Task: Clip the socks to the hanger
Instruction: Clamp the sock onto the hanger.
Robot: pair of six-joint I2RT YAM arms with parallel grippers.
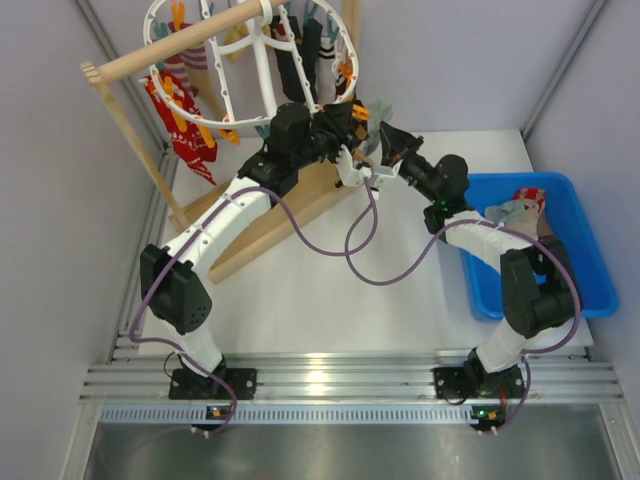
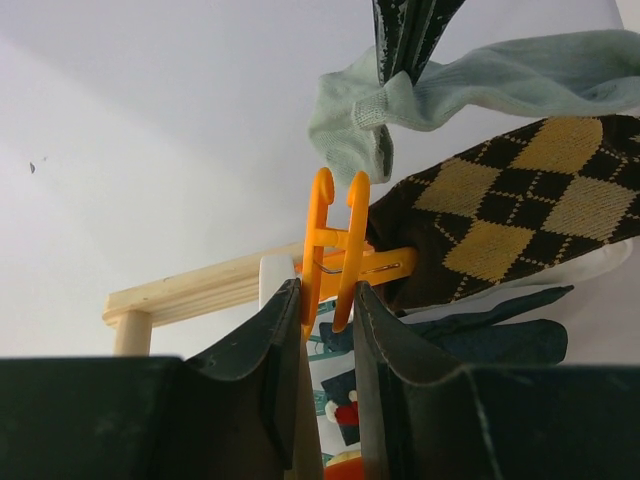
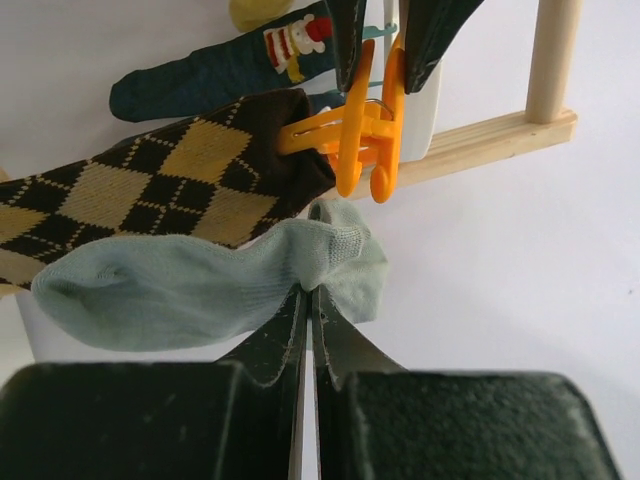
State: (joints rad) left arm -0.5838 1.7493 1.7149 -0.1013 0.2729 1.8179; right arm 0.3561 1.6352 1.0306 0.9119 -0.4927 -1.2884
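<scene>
My left fingers (image 2: pixel 288 310) are partly closed on the handle ends of an orange clip (image 2: pixel 335 235), squeezing it so that its mouth stands open at the far tip. My right fingers (image 3: pixel 308 300) are pressed fully together on a fold of a pale grey-green sock (image 3: pixel 190 285), which bunches out to both sides of the pinch and sits just beside the clip's open mouth; I cannot tell whether the fabric is inside it. Right behind, a second orange clip (image 3: pixel 315 128) holds the brown-and-black argyle sock (image 3: pixel 150 185), and a dark blue sock with a snowman motif (image 3: pixel 215 70) hangs beyond that. From above, both arms meet under the near right rim of the white oval hanger (image 1: pixel 151 50), which hangs from the rod of the wooden rack (image 1: pixel 290 215) with a red patterned sock (image 1: pixel 185 135) clipped on its left. More socks (image 1: pixel 520 207) lie in a blue bin (image 1: pixel 585 270) at the right of the white worktop (image 1: pixel 330 305).
</scene>
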